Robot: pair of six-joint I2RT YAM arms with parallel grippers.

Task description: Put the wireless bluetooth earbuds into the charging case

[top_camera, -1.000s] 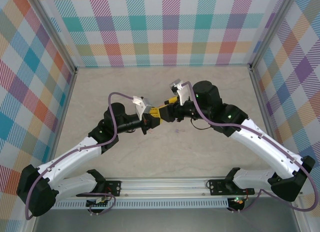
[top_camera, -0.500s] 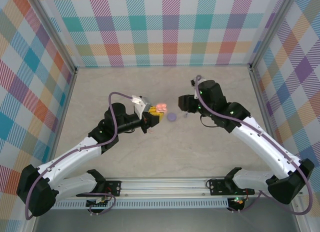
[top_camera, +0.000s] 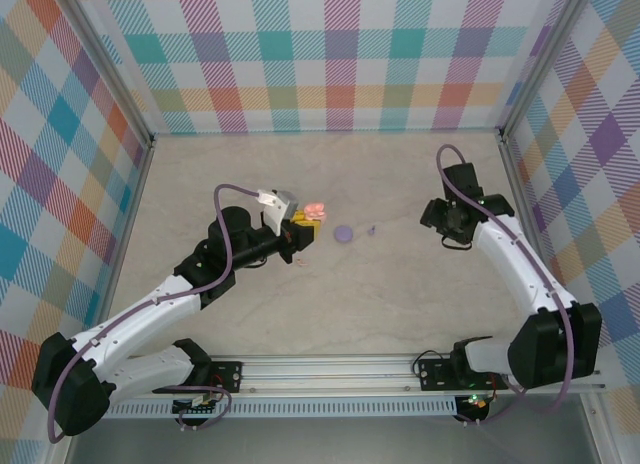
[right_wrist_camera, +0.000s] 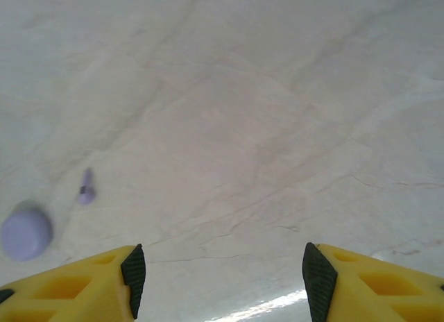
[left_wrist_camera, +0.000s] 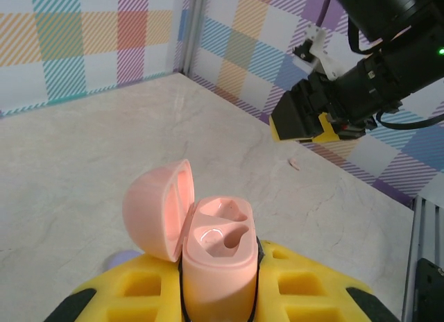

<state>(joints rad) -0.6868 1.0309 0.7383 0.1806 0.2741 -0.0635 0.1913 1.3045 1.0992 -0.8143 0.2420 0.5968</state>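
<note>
My left gripper (left_wrist_camera: pixel 218 294) is shut on the pink charging case (left_wrist_camera: pixel 220 256) and holds it upright between yellow fingers (left_wrist_camera: pixel 312 287). The lid is swung open to the left and both sockets are bare. From above, the case (top_camera: pixel 316 212) sits at the tip of the left gripper (top_camera: pixel 300 224). A purple earbud (top_camera: pixel 371 229) lies on the table beside a round purple case (top_camera: pixel 343 233). A tiny pink earbud (top_camera: pixel 300 262) lies just near of the left gripper. My right gripper (right_wrist_camera: pixel 220 273) is open over bare table, with the purple earbud (right_wrist_camera: pixel 86 187) far to its left.
The round purple case (right_wrist_camera: pixel 26 233) lies at the left edge of the right wrist view. The right arm (top_camera: pixel 455 216) stands near the right wall. Checked walls with metal posts (top_camera: pixel 512 164) close in the pale marble table (top_camera: pixel 400 304).
The right arm has drawn back to the right, away from the pink case that both grippers met at. The open case stays in the left gripper. The purple case and earbud have come into view.
</note>
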